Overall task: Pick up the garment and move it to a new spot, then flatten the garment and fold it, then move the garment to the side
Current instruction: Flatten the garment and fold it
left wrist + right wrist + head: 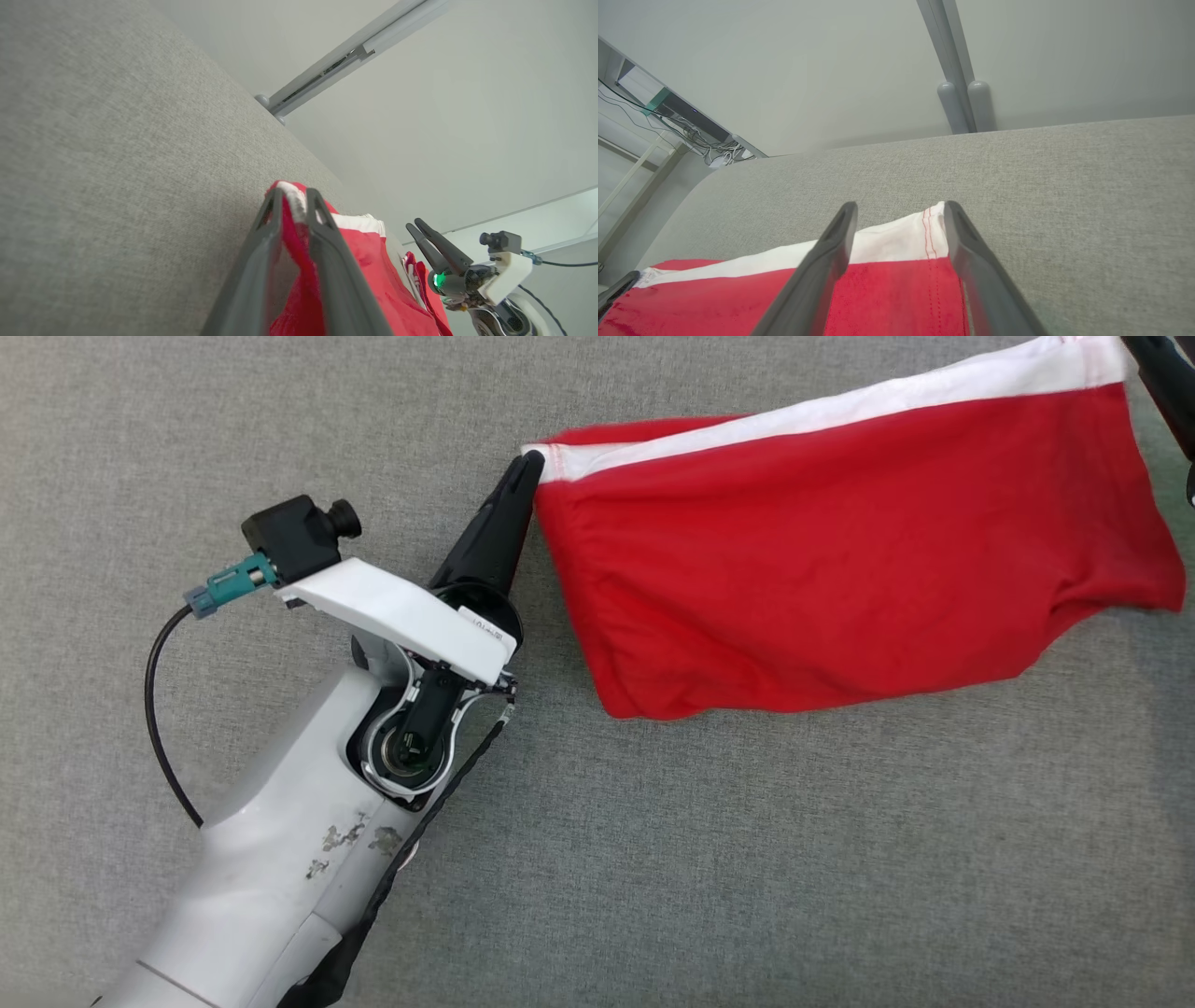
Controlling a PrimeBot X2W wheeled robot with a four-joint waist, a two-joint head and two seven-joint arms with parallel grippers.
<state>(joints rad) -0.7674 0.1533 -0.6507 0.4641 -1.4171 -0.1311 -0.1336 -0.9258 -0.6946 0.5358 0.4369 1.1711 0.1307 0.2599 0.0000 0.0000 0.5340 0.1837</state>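
**Inspector:** Surface?

**Assistant:** Grey cloth-covered worktop (280,411).

**Inspector:** Item under task?

**Assistant:** Red garment (840,569), spread on the worktop's far side, toward the robot's right. A white band (840,406) runs along its far edge.

**Inspector:** Left gripper?

**Assistant:** Left gripper (525,467) is at the band's left corner. Its fingers are narrowly parted with the hem between them. I cannot tell whether it pinches.

**Inspector:** Right gripper?

**Assistant:** Right gripper (900,207) is at the band's right corner, released. Its fingers stand wide apart on either side of the cloth.
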